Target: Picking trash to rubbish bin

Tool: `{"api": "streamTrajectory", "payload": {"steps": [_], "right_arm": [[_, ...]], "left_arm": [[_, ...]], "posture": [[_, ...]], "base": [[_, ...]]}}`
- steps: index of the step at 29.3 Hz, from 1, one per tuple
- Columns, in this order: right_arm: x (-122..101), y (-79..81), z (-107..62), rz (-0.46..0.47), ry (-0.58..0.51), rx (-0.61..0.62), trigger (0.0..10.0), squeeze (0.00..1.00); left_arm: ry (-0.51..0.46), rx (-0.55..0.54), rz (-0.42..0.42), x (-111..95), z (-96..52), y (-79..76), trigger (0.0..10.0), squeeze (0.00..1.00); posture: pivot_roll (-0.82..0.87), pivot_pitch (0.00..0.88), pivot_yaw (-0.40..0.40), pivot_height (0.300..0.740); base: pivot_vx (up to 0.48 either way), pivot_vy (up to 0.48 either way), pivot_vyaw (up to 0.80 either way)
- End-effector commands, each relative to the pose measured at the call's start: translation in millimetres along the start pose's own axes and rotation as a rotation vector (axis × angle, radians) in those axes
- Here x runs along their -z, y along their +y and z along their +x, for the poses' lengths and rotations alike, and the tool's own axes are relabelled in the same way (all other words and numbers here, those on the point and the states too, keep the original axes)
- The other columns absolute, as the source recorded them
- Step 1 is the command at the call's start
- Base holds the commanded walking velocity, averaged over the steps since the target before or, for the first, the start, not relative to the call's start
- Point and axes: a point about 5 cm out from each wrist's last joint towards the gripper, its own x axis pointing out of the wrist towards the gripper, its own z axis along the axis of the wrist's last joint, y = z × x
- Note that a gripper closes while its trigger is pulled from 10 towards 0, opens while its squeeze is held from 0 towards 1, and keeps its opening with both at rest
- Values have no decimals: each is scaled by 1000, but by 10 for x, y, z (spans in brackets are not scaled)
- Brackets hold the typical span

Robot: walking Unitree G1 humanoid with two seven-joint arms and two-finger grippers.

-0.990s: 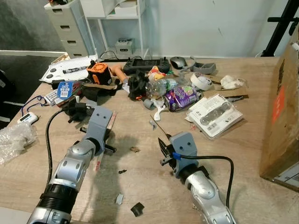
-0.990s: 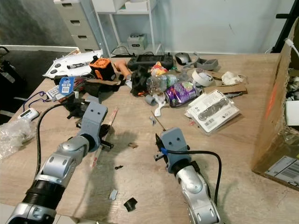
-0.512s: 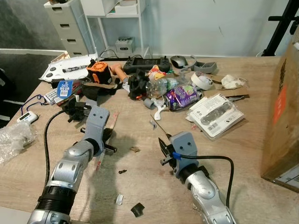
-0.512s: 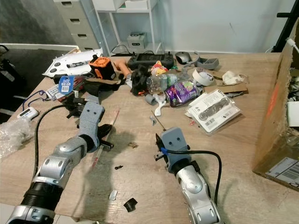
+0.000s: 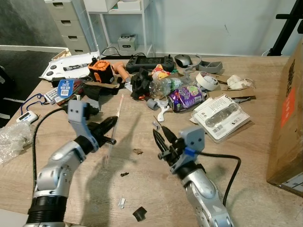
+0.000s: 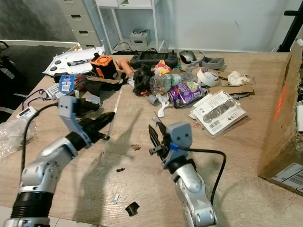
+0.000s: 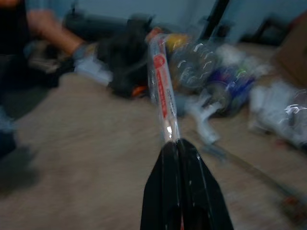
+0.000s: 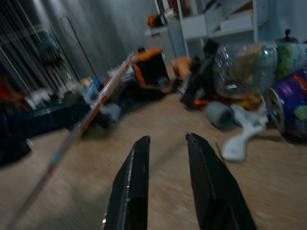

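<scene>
Left eye view: the landmark for all positions below is the purple drink can (image 5: 185,97) in the middle of the clutter on the wooden table (image 5: 142,175).

Nearest the camera, small scraps (image 5: 138,213) lie on the table edge, well short of the can. Next, the right gripper (image 5: 161,140) hovers just above the table on the near side of the can, its two fingers parted with nothing between them. To the near left of the can, the left gripper (image 5: 111,124) has its fingers pinched together around the middle of a long clear wrapper with red print (image 5: 117,113); the wrapper is lifted off the table and slants up toward the clutter. The left wrist view confirms the closed fingertips clamping the wrapper near its middle.

Progress, as a judgement: one piece of trash is picked up but not yet binned. Most of the task remains. Still on the table are the can, a clear plastic bottle (image 5: 163,87) touching its far left side, a blister pack (image 5: 218,115) just right of it, a tape roll (image 5: 205,80) and crumpled paper (image 5: 235,82) beyond it.

Containers: a cardboard box (image 5: 286,109) stands well to the right of the can; the right eye view shows some paper-like contents inside (image 6: 297,111), not identifiable. No other bin can be identified.
</scene>
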Motion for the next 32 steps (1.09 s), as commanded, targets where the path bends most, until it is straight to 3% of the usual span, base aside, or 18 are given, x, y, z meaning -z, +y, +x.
{"api": "streamTrajectory", "payload": {"steps": [1,2,5,16,17,18,19,31,32], "right_arm": [[-117,31,29,123,-75,-9,10000,588],[-161,33,39,172,-105,-12,10000,1000],[-272,67,66,266,-174,-48,10000,1000],[-444,155,163,426,-250,-105,10000,1000],[-450,163,179,450,-247,-108,10000,596],[-450,163,179,450,-247,-108,10000,596],[-448,166,197,473,-240,-109,10000,0],[-345,197,261,554,-143,-124,10000,0],[-342,202,262,574,-144,-121,4000,0]], "left_arm": [[-33,92,-32,-66,-88,-49,0,0],[-40,127,-42,-66,-89,-86,0,0],[-19,182,-49,-7,-84,-162,0,0],[11,319,-105,107,-95,-373,0,0],[9,341,-116,108,-100,-405,0,0],[9,341,-116,108,-100,-405,0,0],[8,363,-131,112,-101,-437,0,0],[20,474,-202,126,-130,-598,0,0],[20,485,-211,123,-129,-614,0,0]], "posture": [[-153,159,162,740],[-153,155,161,740],[-153,155,161,740],[-161,139,158,740],[-161,139,158,740],[-161,139,158,740],[-165,137,153,740],[-168,132,150,740],[-173,130,149,740]], "base": [[0,0,0],[0,0,0],[0,0,0],[0,0,0],[0,0,0],[0,0,0],[0,0,0],[0,0,0],[0,0,0]]}}
